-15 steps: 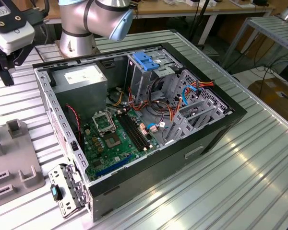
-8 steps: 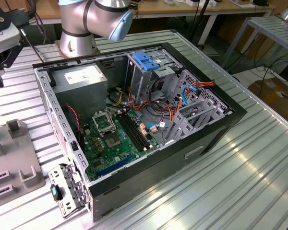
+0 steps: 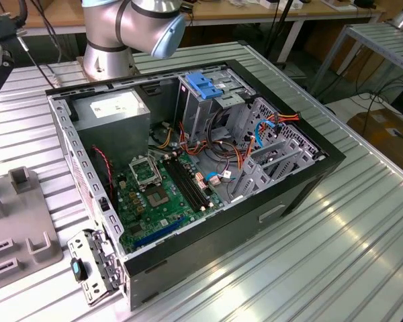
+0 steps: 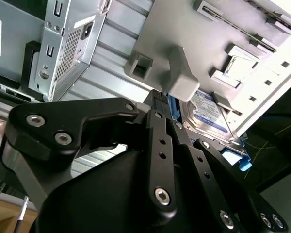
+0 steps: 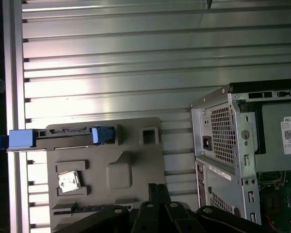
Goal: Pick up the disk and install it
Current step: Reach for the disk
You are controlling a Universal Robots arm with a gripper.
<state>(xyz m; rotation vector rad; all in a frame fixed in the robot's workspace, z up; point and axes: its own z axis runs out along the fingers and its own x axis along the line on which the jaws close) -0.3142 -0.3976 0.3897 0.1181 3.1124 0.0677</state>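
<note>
The disk [image 4: 207,115] is a silver drive with a blue-and-white label and a bright blue frame. It stands on edge in a slot of the grey fixture plate [image 4: 184,29], in both wrist views. In the first wrist view the disk [image 5: 63,138] shows as a thin strip with blue ends along one edge of the fixture [image 5: 131,170]. My gripper [image 4: 157,97] is black, its fingers together with nothing between them. It hovers over the fixture near a raised grey block [image 4: 182,80], a short way from the disk and not touching it. In the first wrist view the gripper [image 5: 157,188] is over the fixture edge opposite the disk.
An open computer case [image 3: 302,181] lies on the ribbed metal table [image 3: 349,255], with a green motherboard [image 3: 158,194], a grey power supply box [image 3: 114,111] and a drive cage topped by a blue bracket [image 3: 205,84]. The fixture [image 3: 23,228] lies at the exterior view's left. The arm's base [image 3: 107,40] stands behind the case.
</note>
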